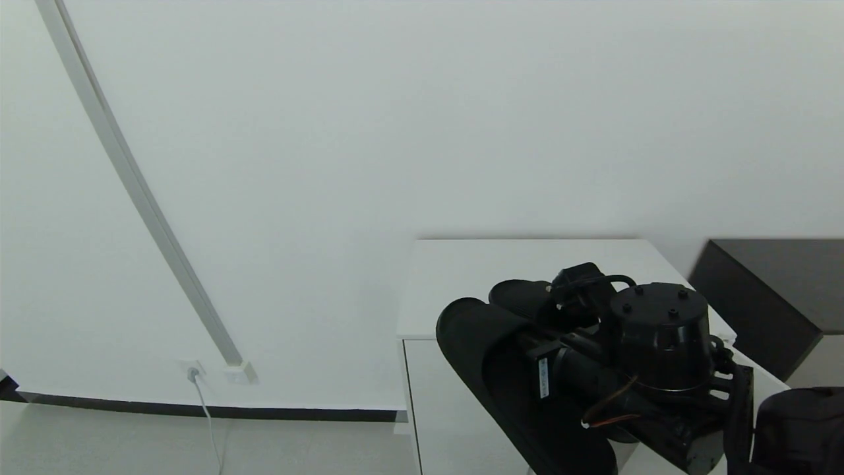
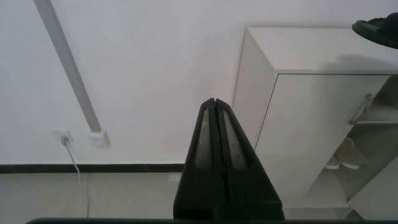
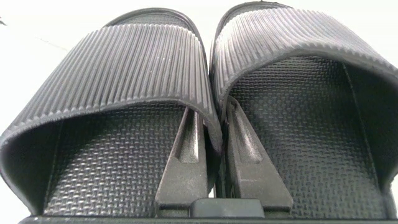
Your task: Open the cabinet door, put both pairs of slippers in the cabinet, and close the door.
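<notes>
A pair of black ribbed slippers (image 3: pixel 143 74) hangs side by side from my right gripper (image 3: pixel 214 155). It is shut on their adjoining inner walls, one finger inside each slipper. In the head view the black slippers (image 1: pixel 488 369) are held above the front edge of the white cabinet (image 1: pixel 527 264), with the right wrist (image 1: pixel 659 336) behind them. My left gripper (image 2: pixel 214 109) is shut on nothing, out to the left of the white cabinet (image 2: pixel 298 124). The cabinet's right part stands open, and a pale pair of slippers (image 2: pixel 345 155) lies on a shelf inside.
A door handle (image 2: pixel 362 109) shows on the cabinet front. A dark piece of furniture (image 1: pixel 771 290) stands right of the cabinet. On the white wall are a slanted cable duct (image 1: pixel 132 178) and a socket with a plugged cord (image 1: pixel 192 375). Open floor lies left of the cabinet.
</notes>
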Motion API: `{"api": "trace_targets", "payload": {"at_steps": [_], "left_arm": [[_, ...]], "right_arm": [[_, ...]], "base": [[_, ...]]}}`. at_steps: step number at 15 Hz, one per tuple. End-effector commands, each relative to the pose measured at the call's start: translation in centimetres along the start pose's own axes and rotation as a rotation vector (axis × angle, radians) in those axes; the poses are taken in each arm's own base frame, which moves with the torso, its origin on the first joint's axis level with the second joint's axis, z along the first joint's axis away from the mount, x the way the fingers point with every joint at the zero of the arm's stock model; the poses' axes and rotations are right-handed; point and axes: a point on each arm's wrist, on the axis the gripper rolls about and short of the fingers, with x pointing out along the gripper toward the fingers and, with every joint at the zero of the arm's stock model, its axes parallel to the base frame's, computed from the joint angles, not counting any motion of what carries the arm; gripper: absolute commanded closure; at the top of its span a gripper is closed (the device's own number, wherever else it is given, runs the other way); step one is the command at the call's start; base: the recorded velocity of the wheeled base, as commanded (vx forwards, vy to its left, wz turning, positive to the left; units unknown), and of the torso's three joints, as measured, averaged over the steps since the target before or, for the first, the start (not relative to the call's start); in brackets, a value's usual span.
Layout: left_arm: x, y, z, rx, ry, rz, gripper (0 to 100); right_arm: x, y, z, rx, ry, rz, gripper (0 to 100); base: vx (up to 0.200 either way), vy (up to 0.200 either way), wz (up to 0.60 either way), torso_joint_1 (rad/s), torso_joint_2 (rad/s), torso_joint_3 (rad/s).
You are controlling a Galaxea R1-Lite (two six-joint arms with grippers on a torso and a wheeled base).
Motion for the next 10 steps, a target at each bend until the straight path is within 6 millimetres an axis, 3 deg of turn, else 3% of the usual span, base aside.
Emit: {"api": "trace_targets", "payload": {"at_steps": [1, 3, 10], "left_arm": [[0.01, 0.0, -0.01, 0.0, 0.002, 0.0, 100], [0.0, 0.0, 0.03, 0.0, 0.0, 0.0, 100], [0.0, 0.0, 0.03, 0.0, 0.0, 0.0, 100]], "right_arm": [[-0.06, 0.0, -0.08, 0.0, 0.002, 0.001, 100], [-0.12, -0.04, -0.16, -0.001, 0.005, 0.0, 100], [-0.05, 0.03, -0.45, -0.007, 0.015, 0.0, 100]], "base": [[-0.2, 0.0, 0.0, -0.007, -0.01, 0.002], [-0.2, 0.0, 0.0, 0.0, 0.0, 0.007], [0.0, 0.0, 0.0, 0.0, 0.0, 0.0]]}}
